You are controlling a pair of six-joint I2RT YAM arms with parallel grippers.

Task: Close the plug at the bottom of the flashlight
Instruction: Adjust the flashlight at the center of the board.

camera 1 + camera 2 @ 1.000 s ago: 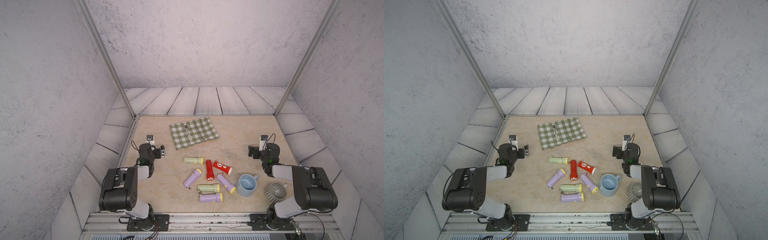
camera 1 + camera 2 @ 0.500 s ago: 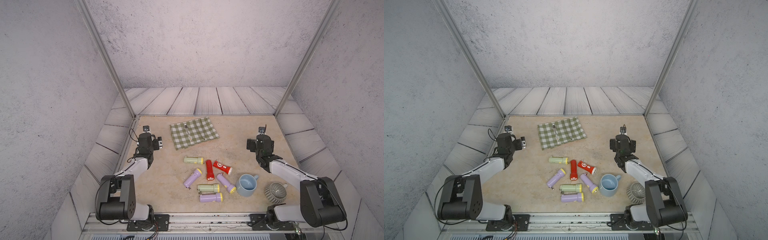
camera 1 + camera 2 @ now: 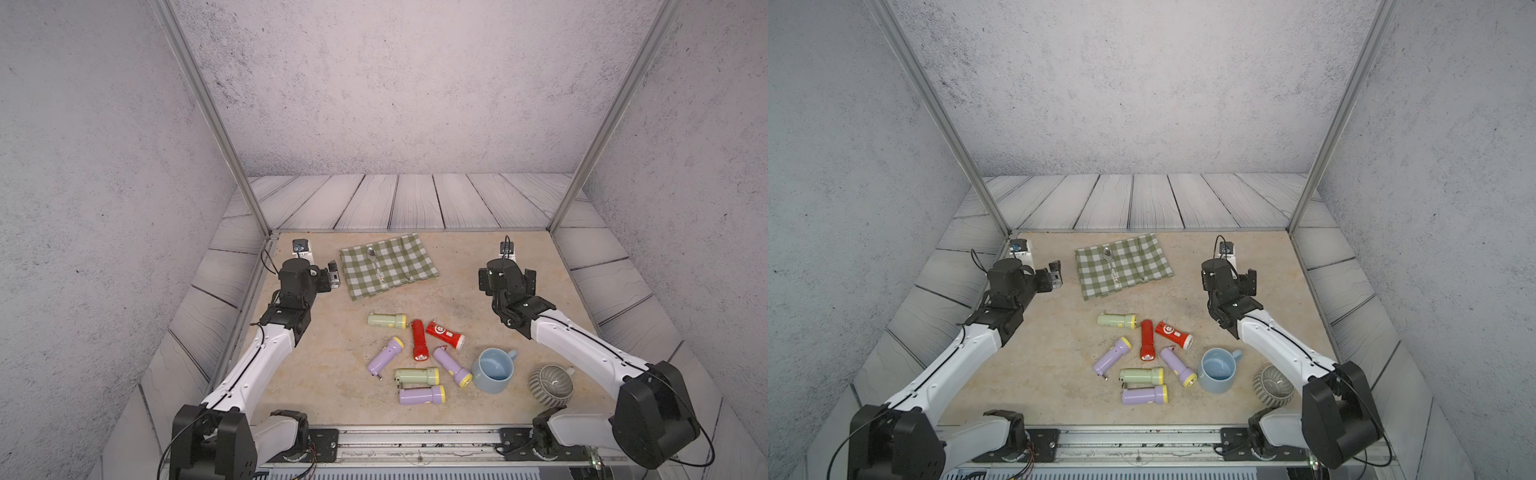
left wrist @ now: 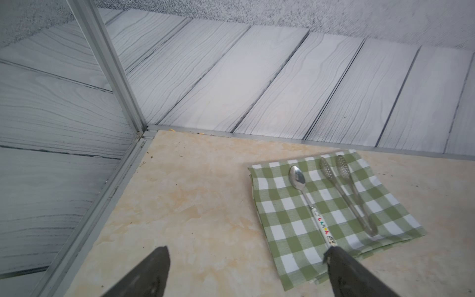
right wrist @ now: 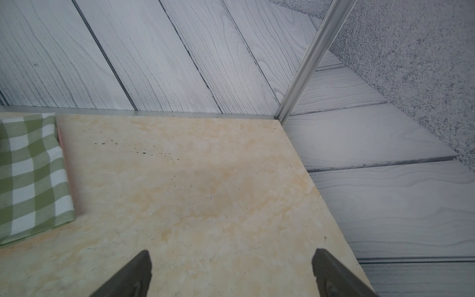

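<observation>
1. Both arms have stretched out from their folded pose near the base. This has carried the left gripper (image 4: 246,250) and the right gripper (image 5: 231,252) toward the far side of the mottled beige table (image 3: 332,332). The objects have not shifted.
2. The left gripper's dark fingers are spread wide with nothing between them. Neither fingertip touches the cloth.
3. The right gripper is spread just as wide and is empty, above bare table.
4. Seven small, smooth plastic flashlights (image 3: 419,345) lie in a loose cluster between the two grippers. They are nearer the robot's base than either gripper and well apart from both. Three are lilac, two pale green and two red.
5. One lilac flashlight (image 3: 384,359) with a yellow collar has a small piece sticking out at its tail end.
6. A green-and-white checked cloth (image 4: 334,218) lies just beside the left gripper, on its right. It carries a shiny metal spoon (image 4: 298,177) with a printed white handle, and metal tongs (image 4: 344,190) with perforated tips.
7. A glossy pale blue mug (image 3: 492,370) and a grey ribbed bowl (image 3: 550,386) sit nearer the robot's base than the right gripper.
</observation>
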